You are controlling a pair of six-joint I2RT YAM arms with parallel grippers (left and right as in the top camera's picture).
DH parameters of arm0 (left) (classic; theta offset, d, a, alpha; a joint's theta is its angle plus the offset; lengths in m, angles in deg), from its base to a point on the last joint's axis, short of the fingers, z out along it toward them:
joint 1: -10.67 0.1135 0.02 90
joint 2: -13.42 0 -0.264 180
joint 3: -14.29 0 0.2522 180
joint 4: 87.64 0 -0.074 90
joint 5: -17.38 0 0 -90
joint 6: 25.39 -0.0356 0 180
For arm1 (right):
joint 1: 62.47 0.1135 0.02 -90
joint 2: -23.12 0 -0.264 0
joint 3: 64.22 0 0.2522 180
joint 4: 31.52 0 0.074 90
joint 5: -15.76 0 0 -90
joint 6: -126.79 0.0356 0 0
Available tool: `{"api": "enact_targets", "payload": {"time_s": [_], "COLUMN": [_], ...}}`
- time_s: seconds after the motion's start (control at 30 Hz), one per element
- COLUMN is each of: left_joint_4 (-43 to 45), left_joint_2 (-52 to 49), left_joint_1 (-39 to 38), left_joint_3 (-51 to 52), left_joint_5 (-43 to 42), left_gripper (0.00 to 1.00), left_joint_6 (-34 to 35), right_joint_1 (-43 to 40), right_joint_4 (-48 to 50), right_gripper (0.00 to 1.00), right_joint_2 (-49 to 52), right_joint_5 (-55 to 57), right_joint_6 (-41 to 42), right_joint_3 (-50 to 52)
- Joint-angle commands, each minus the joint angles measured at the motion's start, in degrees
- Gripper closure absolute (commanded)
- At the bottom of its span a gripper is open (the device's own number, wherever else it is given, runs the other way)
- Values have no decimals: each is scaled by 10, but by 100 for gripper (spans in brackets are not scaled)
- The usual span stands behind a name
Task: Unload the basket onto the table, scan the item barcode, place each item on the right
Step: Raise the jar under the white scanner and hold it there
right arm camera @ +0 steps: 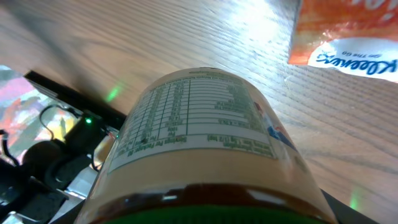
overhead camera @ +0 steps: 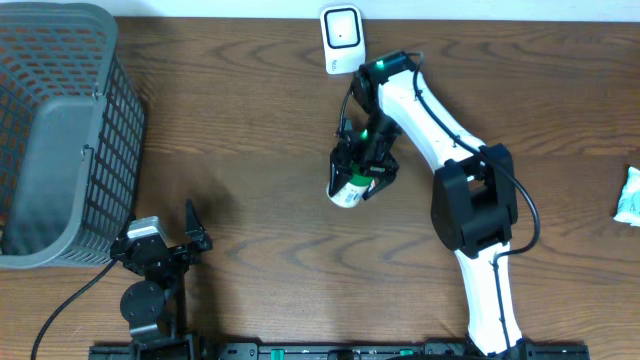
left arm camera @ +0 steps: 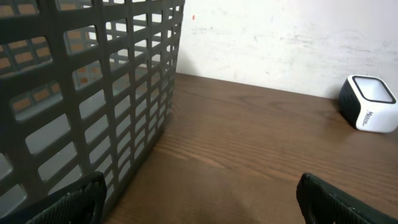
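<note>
Right claw (overhead camera: 360, 172) gripping jar (overhead camera: 346, 192), nutrition label showing, over desk (overhead camera: 250, 120) near white scanner (overhead camera: 341, 38). Left claw (overhead camera: 195, 228) wide open, empty, beside basket (overhead camera: 60, 130).

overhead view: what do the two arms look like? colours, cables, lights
Right arm: white links, black joint housings, black cable along it, green lights near the wrist. Left arm: all black with a grey block at the wrist, black cable trailing off; its fingers are black.

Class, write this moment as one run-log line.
right gripper: shut on green-lidded labelled jar | left gripper: open, empty | white box-shaped scanner: apart from jar
</note>
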Motion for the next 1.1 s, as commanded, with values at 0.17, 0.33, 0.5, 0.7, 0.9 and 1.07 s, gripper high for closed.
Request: {"api": "enact_targets", "payload": {"time_s": [0.17, 0.33, 0.5, 0.7, 0.9, 1.07], "left_joint_4": [-16, -17, -17, -17, -16, -17], "left_joint_2": [3, 3, 3, 3, 3, 3], "left_joint_1": [-2, -2, -2, -2, -2, -2], "left_joint_3": [11, 11, 11, 11, 11, 11], "left_joint_5": [-3, -3, -3, -3, -3, -3], "left_gripper": [2, 2, 2, 2, 2, 2], "left_joint_6": [-3, -3, -3, -3, -3, -3], "right_joint_1": [3, 5, 5, 8, 9, 10], "right_joint_4": [14, 127, 233, 344, 479, 574], "right_gripper": [46, 45, 46, 48, 48, 49], "right_joint_2": [-152, -241, -260, -239, -198, -139], "right_joint_5": [93, 236, 306, 385, 457, 467], "right_joint_6": [17, 45, 45, 45, 43, 11], "right_joint_3": [-100, -118, -118, -114, -96, -96]}}
